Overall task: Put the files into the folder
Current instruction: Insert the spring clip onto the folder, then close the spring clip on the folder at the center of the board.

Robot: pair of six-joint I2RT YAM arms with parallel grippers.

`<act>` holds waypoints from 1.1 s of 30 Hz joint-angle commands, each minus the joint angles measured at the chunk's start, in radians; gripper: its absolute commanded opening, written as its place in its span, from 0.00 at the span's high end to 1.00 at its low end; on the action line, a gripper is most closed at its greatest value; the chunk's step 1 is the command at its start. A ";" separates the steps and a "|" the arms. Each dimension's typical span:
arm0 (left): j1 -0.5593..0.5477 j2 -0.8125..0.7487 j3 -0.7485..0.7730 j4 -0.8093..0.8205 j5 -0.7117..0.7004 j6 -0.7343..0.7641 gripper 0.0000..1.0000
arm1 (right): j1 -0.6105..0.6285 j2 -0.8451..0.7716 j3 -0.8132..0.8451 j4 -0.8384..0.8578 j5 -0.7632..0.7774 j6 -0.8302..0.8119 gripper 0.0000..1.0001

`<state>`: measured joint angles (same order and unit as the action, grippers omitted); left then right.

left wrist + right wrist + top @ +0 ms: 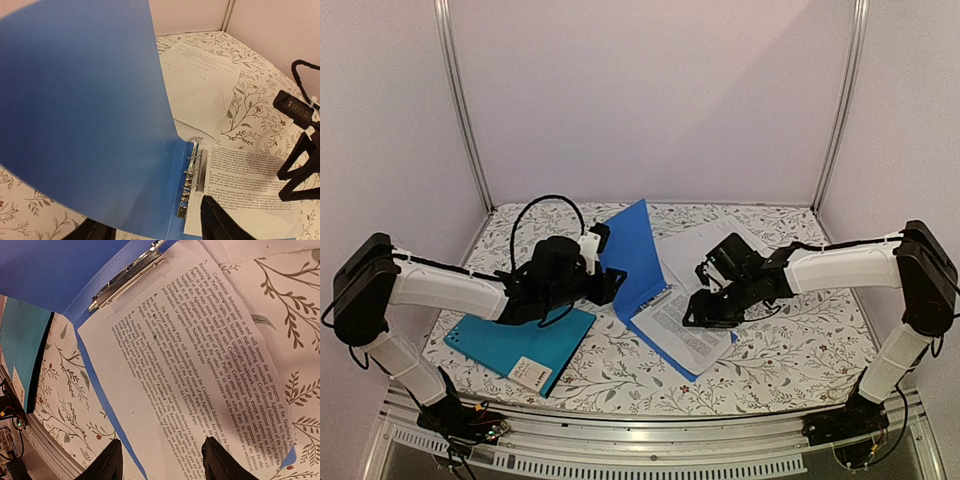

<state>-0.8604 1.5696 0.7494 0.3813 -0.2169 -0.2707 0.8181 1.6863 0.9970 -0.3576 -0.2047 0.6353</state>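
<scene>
Filed: one printed sheet [190,355] in open blue folder [630,250], mid-surface. Seemingly outstanding: second sheet [200,80] loose toward far edge; teal folder [515,340] shut at near-left corner. Both parted, gripping nothing: left gripper [152,215], right gripper [162,450].

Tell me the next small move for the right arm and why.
Probably move the right gripper from the clipped sheet toward the loose sheet. One sheet already sits at the clip of the blue folder; the other lies on the table behind it, and the jaws stand open, empty.

Left arm [450,288] and right arm [840,268] reach inward (fingers [114,460] parted).
</scene>
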 commanded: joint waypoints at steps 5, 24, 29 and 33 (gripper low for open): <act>-0.012 -0.086 0.007 -0.063 -0.074 0.028 0.26 | 0.007 -0.066 0.057 -0.053 0.046 -0.055 0.45; -0.128 -0.335 -0.151 -0.203 0.004 -0.218 0.14 | -0.043 0.043 0.131 -0.021 -0.021 -0.188 0.48; -0.154 -0.303 -0.114 -0.205 0.041 -0.188 0.19 | -0.047 0.066 0.099 0.020 -0.069 -0.174 0.51; -0.152 -0.233 -0.043 -0.205 0.050 -0.130 0.21 | -0.051 0.087 0.068 0.055 -0.094 -0.163 0.52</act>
<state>-1.0035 1.2755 0.6350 0.1928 -0.1936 -0.4530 0.7727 1.7397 1.0988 -0.3527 -0.2523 0.4675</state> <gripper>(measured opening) 0.791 0.488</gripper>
